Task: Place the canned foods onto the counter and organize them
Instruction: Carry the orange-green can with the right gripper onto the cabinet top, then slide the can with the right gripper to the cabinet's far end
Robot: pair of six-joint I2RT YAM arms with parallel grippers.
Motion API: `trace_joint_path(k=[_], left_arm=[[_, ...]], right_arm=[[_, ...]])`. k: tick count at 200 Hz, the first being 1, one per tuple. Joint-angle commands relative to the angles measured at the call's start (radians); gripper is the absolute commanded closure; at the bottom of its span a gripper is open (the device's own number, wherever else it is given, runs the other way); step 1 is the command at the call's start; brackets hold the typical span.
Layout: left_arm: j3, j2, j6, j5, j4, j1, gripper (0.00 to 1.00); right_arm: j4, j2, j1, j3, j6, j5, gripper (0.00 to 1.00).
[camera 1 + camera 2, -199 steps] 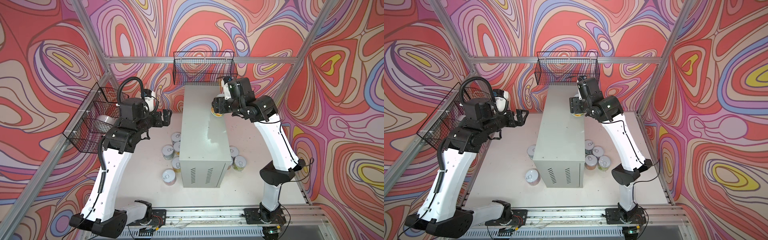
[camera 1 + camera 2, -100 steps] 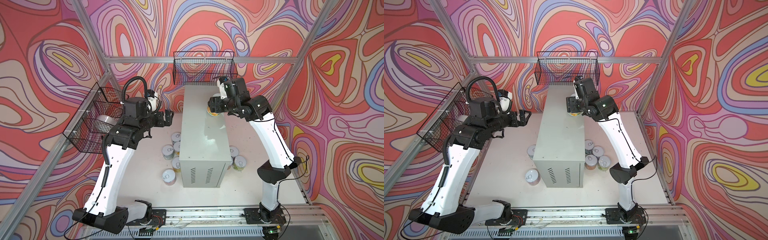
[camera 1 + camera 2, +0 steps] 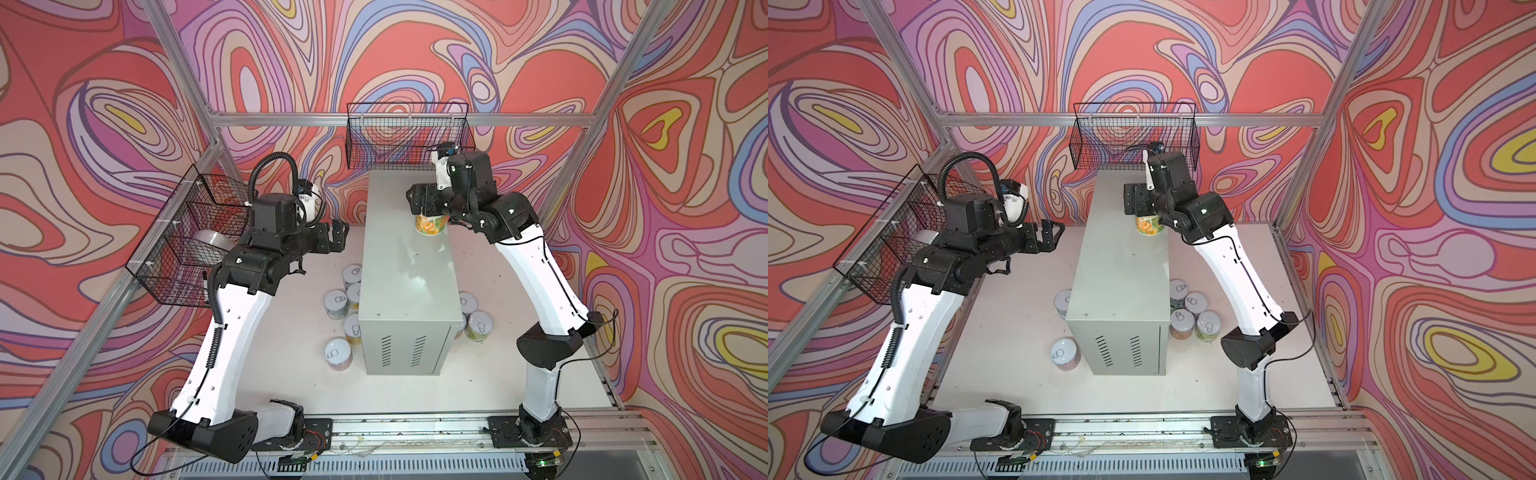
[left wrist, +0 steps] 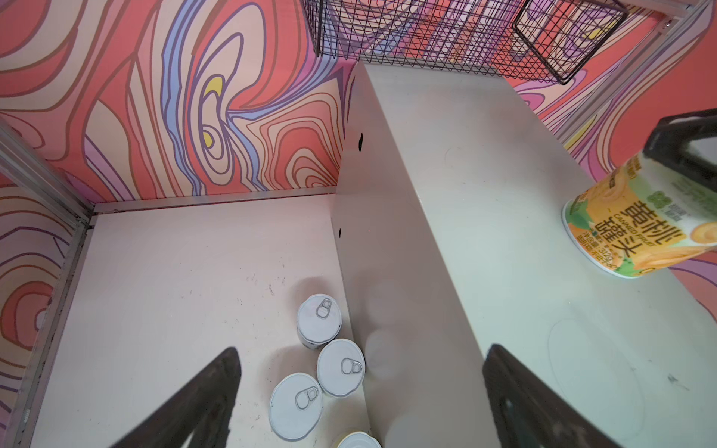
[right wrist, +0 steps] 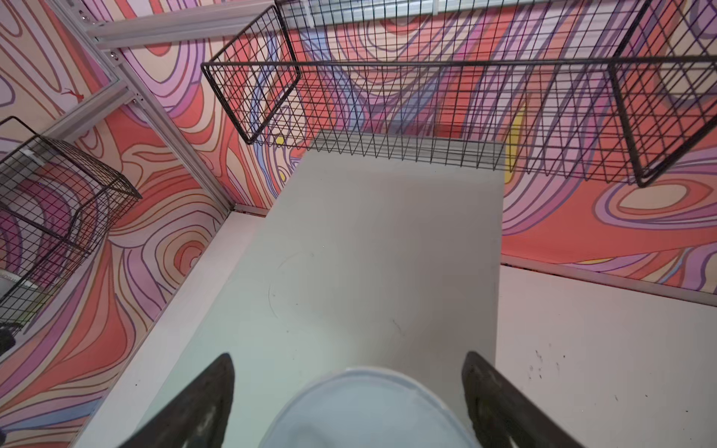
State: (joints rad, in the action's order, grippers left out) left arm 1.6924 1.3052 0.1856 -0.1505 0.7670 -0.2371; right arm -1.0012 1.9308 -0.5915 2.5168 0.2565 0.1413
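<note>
- The right gripper (image 5: 349,357) has its fingers (image 5: 217,391) spread to either side of an orange-labelled can (image 3: 431,224). In the right wrist view a gap shows on each side of the lid, so it grips nothing.
- That can stands upright on the counter (image 3: 403,270), close to the right edge of its top and toward the far end, in the upper middle of both top views.
- The left gripper (image 3: 341,236) is spread wide and empty, hanging above the table (image 3: 286,340) just left of the counter.
- Five cans (image 3: 336,302) stand on the table along the counter's left side, near the centre of a top view. The lowest one in the frame (image 3: 338,353) sits a little apart from the others.
- Four cans (image 3: 1196,303) cluster on the table beside the counter's right side.
- A wire basket (image 3: 409,137) hangs on the back wall above the counter's far end, and a second basket (image 3: 183,249) hangs at the left of the frame.
</note>
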Motion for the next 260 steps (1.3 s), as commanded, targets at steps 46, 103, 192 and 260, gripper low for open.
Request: trace_joint_path(k=[46,103,192,260], left_arm=[[-0.044,-0.045,-0.014,0.017,-0.020,-0.007,0.02],[-0.111,-0.085,-0.008,0.000,-0.033,-0.007,0.02],[-0.159,-0.086,0.006,-0.023,-0.057,-0.007,0.03],[-0.151,-0.054,0.005,-0.017,-0.078,-0.007,0.04]], right_arm=[[0.241,-0.322,-0.002,-0.244,-0.016,-0.015,0.07],[0.163,-0.517,-0.075,-0.540,0.028,0.044,0.20],[0.255,-0.503,-0.134,-0.762,0.085,0.168,0.27],[0.308,-0.345,-0.084,-0.631,0.043,0.211,0.45]])
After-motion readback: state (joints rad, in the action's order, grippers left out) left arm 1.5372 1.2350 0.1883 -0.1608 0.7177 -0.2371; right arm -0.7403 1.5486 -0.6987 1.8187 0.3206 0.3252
